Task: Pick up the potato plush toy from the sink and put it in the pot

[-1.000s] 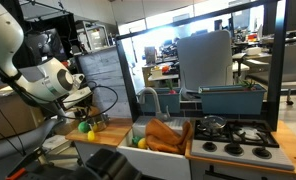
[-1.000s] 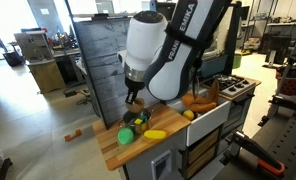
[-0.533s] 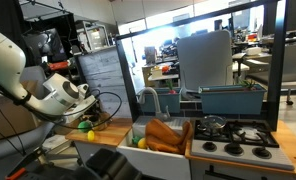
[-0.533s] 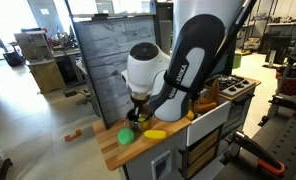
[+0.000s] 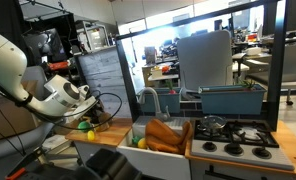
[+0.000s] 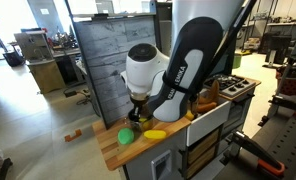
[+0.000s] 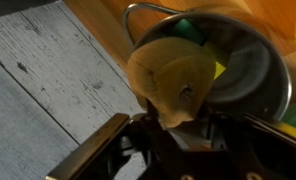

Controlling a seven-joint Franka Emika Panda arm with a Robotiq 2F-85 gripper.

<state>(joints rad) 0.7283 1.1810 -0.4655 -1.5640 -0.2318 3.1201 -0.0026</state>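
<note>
In the wrist view the tan potato plush toy (image 7: 171,72) sits between my dark gripper fingers (image 7: 174,126), just above the shiny metal pot (image 7: 273,85), which stands on the wooden countertop (image 7: 93,25). Green and yellow things show inside the pot. In both exterior views my gripper (image 5: 85,117) (image 6: 138,113) hangs low over the counter end away from the stove; the pot is mostly hidden there. The pale sink (image 5: 156,150) with its curved faucet (image 5: 148,97) holds an orange-brown object.
A green ball (image 6: 126,136) and a yellow item (image 6: 154,133) lie on the counter by the gripper. A stove (image 5: 233,142) with a lidded silver pot sits beyond the sink. A blue-grey bin (image 5: 231,100) stands behind it. A grey panel (image 7: 38,90) borders the counter.
One second ago the arm was higher; it dropped toward the counter and the pot. Over the last half second nothing visibly moved.
</note>
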